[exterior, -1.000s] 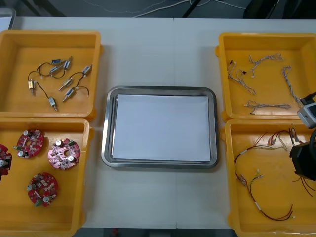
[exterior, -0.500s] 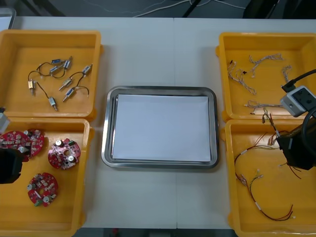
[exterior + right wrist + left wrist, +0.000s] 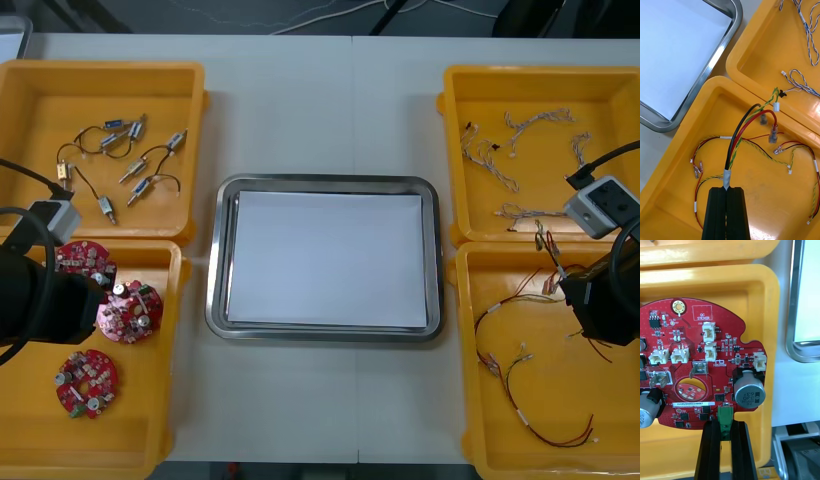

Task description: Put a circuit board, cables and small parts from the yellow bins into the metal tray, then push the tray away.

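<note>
Left claw (image 3: 725, 426) is clamped on the green connector (image 3: 725, 418) at the edge of a red circuit board (image 3: 696, 352). The board spreads out past the fingertips and is held up above a yellow bin (image 3: 752, 281). The metal tray (image 3: 790, 345) rim is off to one side of the claw, past that bin's wall, with a strip of worktop (image 3: 784, 390) between. In the front view, other boards (image 3: 86, 381) lie near the left arm, and there are small metal parts (image 3: 125, 160) in the bin beyond it.

Right claw (image 3: 727, 188) is closed on a cable bundle (image 3: 738, 135), pinching it at the taped end. Black, red and yellow-green wires run out from the fingertips toward the bin wall ahead. Around the bundle, loose red and yellow cables (image 3: 763, 152) lie on the floor of the near right bin (image 3: 685, 123). The next bin ahead holds blue and white twisted cables (image 3: 807, 28). The tray, white inside, sits to the side of this claw, outside the bin wall, apart from the bundle.
</note>
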`<state>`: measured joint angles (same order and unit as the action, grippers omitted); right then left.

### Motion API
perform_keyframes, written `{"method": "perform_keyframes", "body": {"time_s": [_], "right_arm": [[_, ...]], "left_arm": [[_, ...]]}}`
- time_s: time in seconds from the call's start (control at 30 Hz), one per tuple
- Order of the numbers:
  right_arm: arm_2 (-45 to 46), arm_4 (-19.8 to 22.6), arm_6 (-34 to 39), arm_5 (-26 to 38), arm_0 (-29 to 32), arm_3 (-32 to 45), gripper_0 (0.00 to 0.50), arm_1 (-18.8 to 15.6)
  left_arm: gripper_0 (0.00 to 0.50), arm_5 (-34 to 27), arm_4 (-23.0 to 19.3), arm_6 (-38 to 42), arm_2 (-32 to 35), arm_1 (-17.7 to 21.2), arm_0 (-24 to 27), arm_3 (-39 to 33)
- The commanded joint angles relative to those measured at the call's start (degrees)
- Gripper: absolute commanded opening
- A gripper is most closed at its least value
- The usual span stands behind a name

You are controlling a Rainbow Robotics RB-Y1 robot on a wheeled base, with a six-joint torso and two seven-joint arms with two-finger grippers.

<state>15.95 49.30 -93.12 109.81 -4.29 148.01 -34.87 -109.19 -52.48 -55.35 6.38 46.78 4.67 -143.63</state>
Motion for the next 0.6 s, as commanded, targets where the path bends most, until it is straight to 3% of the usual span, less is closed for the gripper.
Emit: {"method": "perform_keyframes", "body": {"time_s": [0.03,0.27,0.6], "right_arm": [[-0.83,-0.08,-0.74,0.19,-0.80,0.26,0.000,-1.87],[-0.83,-1.22,-0.13,0.19,-0.28,0.26,0.000,-2.13],[-0.83,-2.10,0.84,0.19,0.07,0.26,0.000,-2.04]], "left_arm": [[0.000,-0.24,-3.68,3.23,-1.54,3.58,3.86,-2.00],[0.000,2.49,-6.23,4.46,-4.71,5.77,6.06,-2.00],[0.000,3.46,-1.57,12.98,-16.92,5.86,13.62,-2.00]]}}
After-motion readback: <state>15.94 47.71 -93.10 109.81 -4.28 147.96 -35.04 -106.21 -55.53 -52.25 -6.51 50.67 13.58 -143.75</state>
